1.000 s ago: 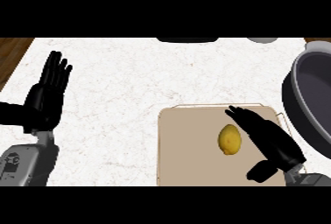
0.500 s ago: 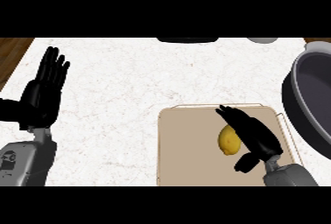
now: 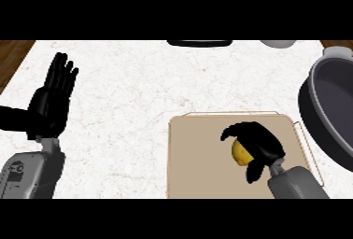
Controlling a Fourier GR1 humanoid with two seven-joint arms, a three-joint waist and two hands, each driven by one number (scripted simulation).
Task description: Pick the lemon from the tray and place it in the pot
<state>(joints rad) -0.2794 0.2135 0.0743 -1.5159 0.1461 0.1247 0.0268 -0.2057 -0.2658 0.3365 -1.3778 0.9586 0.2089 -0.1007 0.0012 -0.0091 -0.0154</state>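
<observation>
Desk (image 3: 151, 84) under me is white marbled stone, with brown wood showing at its far left and far right corners. The pot (image 3: 329, 114) is the biggest item — dark, round, cut off by the right edge of the view, sitting just beside the tray. The tray (image 3: 200, 158) is a flat tan board at lower centre-right, its near end running out of the bottom of the view.

My left robot hand (image 3: 53, 95) is up at the left side, fingers straight and spread, pointing away from me, resting over bare desk, well apart from the tray.

My right robot hand (image 3: 257, 142) is over the tray, fingers curled down and over the lemon (image 3: 241, 153). Thumb hangs on the near side, so the hand is wrapped round the fruit. Only the lemon's left flank shows, a yellow sliver poking out under the palm — the rest is hidden by my fingers. It's roughly in the middle of the tray, well away from the edge that faces the pot. Can't tell if it's lifted off the tray surface or touching it.

At the far edge, a dark flat object (image 3: 200, 43) and a pale rounded one (image 3: 278, 44), both cut off.
</observation>
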